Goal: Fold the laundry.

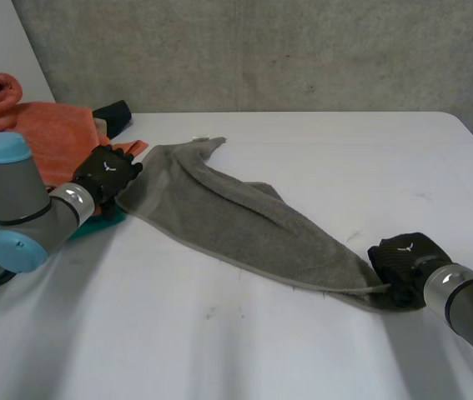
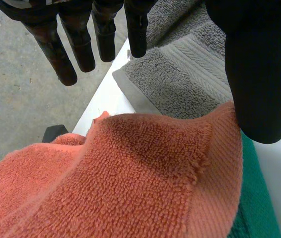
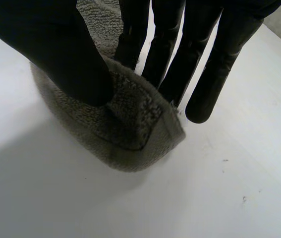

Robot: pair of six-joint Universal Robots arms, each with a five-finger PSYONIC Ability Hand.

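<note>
your grey towel [image 1: 236,221] lies stretched in a long slant across the white table [image 1: 303,358], from the far corner by your left hand [image 1: 107,175] down to the near end at your right hand [image 1: 403,262].

in the right wrist view your right hand [image 3: 56,44] has the towel's end [image 3: 130,129] bunched into a fold. the thumb presses into the fold from one side and the fingers [image 3: 214,64] stand close together behind it, so the cloth is pinched between them.

in the left wrist view your left hand [image 2: 261,64] holds nothing. its fingers [image 2: 105,34] hang straight and a little spread, well apart from the thumb. the grey towel's corner [image 2: 180,74] lies flat beyond the fingertips. under the palm sits an orange towel [image 2: 130,183], and the thumb tip is just at its edge. a green cloth [image 2: 254,198] shows from under the orange one.

in the head view the orange towel [image 1: 48,133] is heaped at the table's far left corner, behind your left hand, with a black object [image 1: 115,115] just beside it.
</note>
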